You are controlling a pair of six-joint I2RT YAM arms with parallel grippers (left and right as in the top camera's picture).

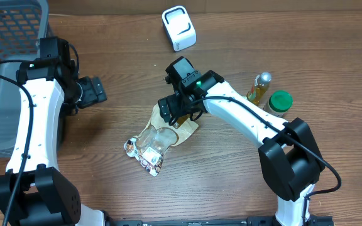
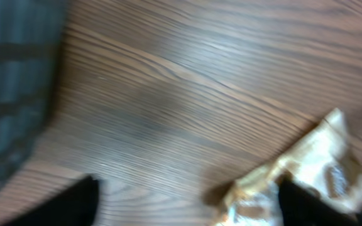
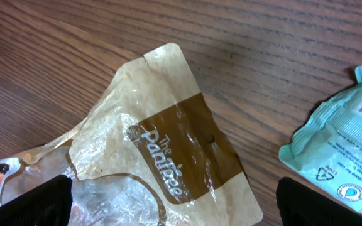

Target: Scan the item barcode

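- We see the table (image 1: 124,50) in warm brown wood with darker grain lines.
- The bag (image 3: 168,132) is clear and pale tan, and its brown band carries white lettering.
- The packet (image 3: 341,150) is mint green, and we make out a white label with black bars.
- The scanner (image 1: 178,28) is white.
- The jar lid (image 1: 280,100) is bright green.
- The bottle (image 1: 260,88) is yellow with a silvery cap.
- The basket (image 1: 5,37) is grey mesh.
- The left arm (image 1: 36,113) and right arm (image 1: 244,116) are white with black joints.

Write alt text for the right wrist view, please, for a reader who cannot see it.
A crinkled clear-and-brown plastic bag lies on a wooden table. A pale teal packet with a barcode lies apart at the right edge. The right arm's jaws stand wide open, dark tips in both bottom corners.
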